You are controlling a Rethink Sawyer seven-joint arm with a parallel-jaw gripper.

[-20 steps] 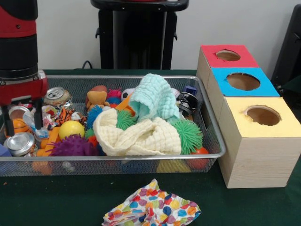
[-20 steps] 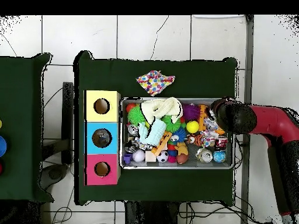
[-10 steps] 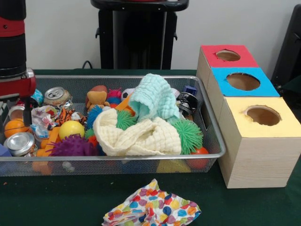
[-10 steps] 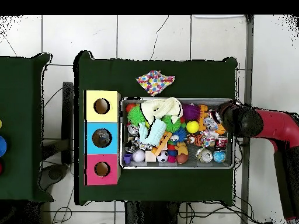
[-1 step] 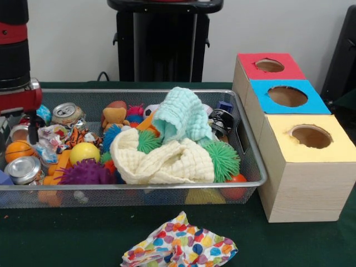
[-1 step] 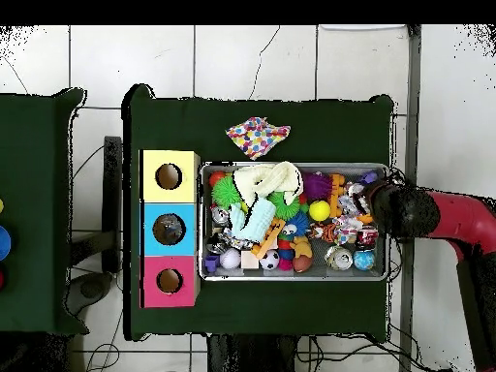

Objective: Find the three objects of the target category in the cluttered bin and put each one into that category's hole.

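We hover our red-and-black gripper over the silver wire-mesh bin edge, likely scanning clutter; it's open.

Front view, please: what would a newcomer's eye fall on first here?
Probably the wire mesh bin crammed with toys and cans, with a pale yellow cloth and a mint green cloth heaped on top at its middle. Beside it stand three wooden boxes with holes, topped red, blue and yellow. A colourful polka-dot cloth lies on the green table in front.
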